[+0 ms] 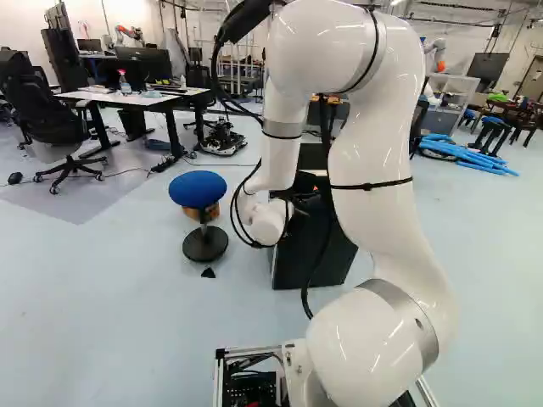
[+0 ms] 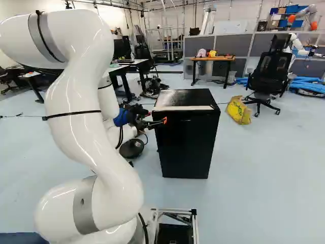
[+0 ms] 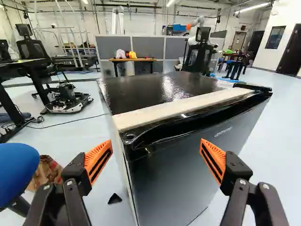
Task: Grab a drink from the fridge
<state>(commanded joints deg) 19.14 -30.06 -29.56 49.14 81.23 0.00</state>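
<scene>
In the right base view the gripper (image 2: 156, 122) is beside the upper part of the black fridge (image 2: 188, 140), at its edge nearer the arm. The wrist view shows the gripper (image 3: 156, 161) open, its orange-padded fingers wide apart with no grip on anything. Beyond them stands the fridge (image 3: 183, 174) with its door closed; its side edge appears between the fingers and a pale strip (image 3: 183, 109) runs behind the door's top edge. In the left base view the arm partly covers the fridge (image 1: 310, 259). No drink is visible; the fridge's inside is hidden.
A blue round stool (image 1: 198, 190) stands beside the fridge, with a brown bag (image 3: 47, 173) near it. A small black wedge (image 3: 114, 198) lies on the floor. Farther off are a yellow bag (image 2: 238, 110), an office chair (image 2: 269, 73), desks and another robot (image 2: 303, 18).
</scene>
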